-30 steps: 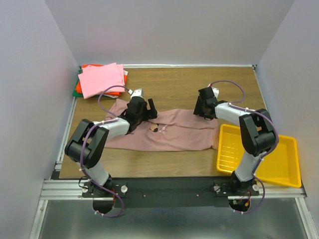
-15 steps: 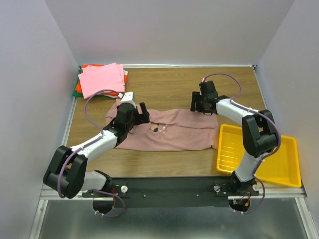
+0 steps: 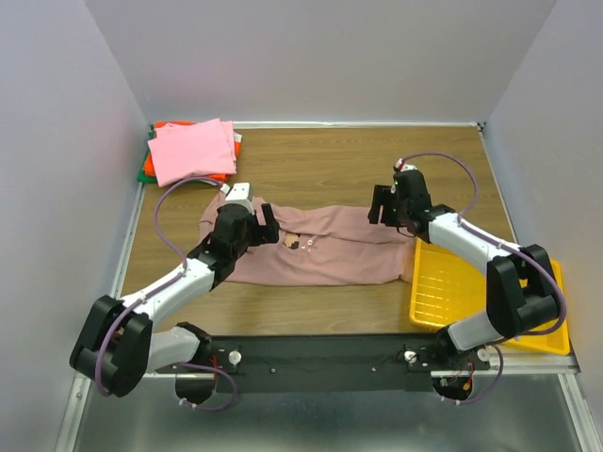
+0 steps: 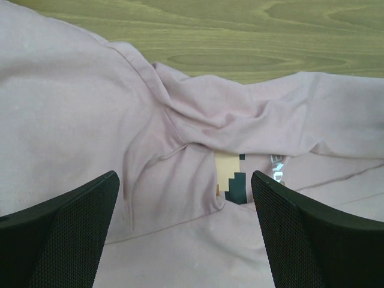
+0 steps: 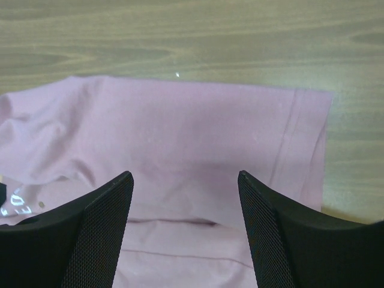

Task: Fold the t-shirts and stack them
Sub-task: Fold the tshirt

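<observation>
A dusty mauve-pink t-shirt (image 3: pixel 330 254) lies rumpled across the middle of the wooden table, its pixel-art print (image 3: pixel 300 244) partly folded under. My left gripper (image 3: pixel 259 224) hovers open over its left part; the left wrist view shows the cloth (image 4: pixel 180 132) and print (image 4: pixel 231 180) between the spread fingers. My right gripper (image 3: pixel 388 209) hovers open over the shirt's right end, the cloth (image 5: pixel 192 138) lying flat beneath it. A stack of folded tees sits at the back left: bright pink (image 3: pixel 191 151) on top, orange-red (image 3: pixel 170 126) and green (image 3: pixel 146 171) edges showing below.
A yellow plastic tray (image 3: pixel 542 311) stands at the front right, its left rim touching the shirt's right end. Grey walls enclose the table on three sides. Bare wood (image 3: pixel 320 160) lies behind the shirt.
Both arms have risen a little. The left gripper moved slightly leftward over the cloth, and the right gripper stayed over the shirt's right end. The shirt lies as before.
</observation>
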`<state>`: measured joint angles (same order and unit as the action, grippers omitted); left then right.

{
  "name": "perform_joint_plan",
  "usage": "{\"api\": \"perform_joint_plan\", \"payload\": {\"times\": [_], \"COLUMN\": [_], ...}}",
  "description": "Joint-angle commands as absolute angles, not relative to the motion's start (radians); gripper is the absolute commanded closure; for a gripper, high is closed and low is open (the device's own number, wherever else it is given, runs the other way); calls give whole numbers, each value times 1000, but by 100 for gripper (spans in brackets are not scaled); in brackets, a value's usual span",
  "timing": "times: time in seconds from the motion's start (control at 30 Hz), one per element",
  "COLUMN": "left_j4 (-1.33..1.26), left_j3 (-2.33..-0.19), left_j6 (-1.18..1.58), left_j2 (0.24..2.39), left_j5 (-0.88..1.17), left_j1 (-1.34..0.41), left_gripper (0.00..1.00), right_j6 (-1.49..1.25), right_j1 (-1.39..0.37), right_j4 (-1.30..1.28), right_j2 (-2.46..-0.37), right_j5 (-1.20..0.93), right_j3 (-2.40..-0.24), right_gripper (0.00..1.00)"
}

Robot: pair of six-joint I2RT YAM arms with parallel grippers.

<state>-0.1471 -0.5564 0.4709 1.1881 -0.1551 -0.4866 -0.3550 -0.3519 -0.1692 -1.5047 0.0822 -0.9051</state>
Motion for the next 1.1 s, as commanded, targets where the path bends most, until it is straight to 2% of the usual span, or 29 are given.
{"api": "perform_joint_plan", "payload": {"times": [0.0, 0.07, 0.2, 0.33, 0.4, 0.47, 0.57, 0.83, 0.87, 0.93, 1.07], "left_j4": [-172, -131, -38, -43, -44, -48, -46, -9, -2, 26, 46], "left_j3": [-523, -525, -531, -537, -551, -567, -592, -624, -636, -643, -650], "left_j6": [457, 480, 532, 545, 545, 545, 535, 546, 554, 571, 586], "left_j2": [1111, 1111, 1166, 1232, 1262, 1308, 1379, 1437, 1446, 1465, 1471], "left_j5": [-152, -222, -299, -288, -290, -302, -298, -322, -328, -347, -365], "left_j1": [-491, -491, -491, -494, -500, -505, -506, -508, -508, -508, -508], "left_gripper": [4, 5, 12, 16, 23, 25, 36, 43, 49, 54, 59], "right_j6": [-356, -364, -382, -411, -423, -434, -440, -431, -431, -428, -419], "right_j1": [-353, -353, -353, -353, -354, -354, -353, -353, -353, -353, -353], "right_j4": [-81, -78, -75, -63, -52, -31, -12, -9, -11, -9, -9], "right_j2": [-1445, -1421, -1387, -1355, -1332, -1315, -1272, -1221, -1221, -1220, -1223], "right_j5": [42, 17, 6, 11, 6, -21, -38, -32, -34, -31, -28], "right_j3": [-835, -819, -799, -779, -761, -746, -715, -696, -696, -696, -690], "right_gripper": [23, 23, 24, 24, 24, 24, 24, 24, 24, 24, 24]}}
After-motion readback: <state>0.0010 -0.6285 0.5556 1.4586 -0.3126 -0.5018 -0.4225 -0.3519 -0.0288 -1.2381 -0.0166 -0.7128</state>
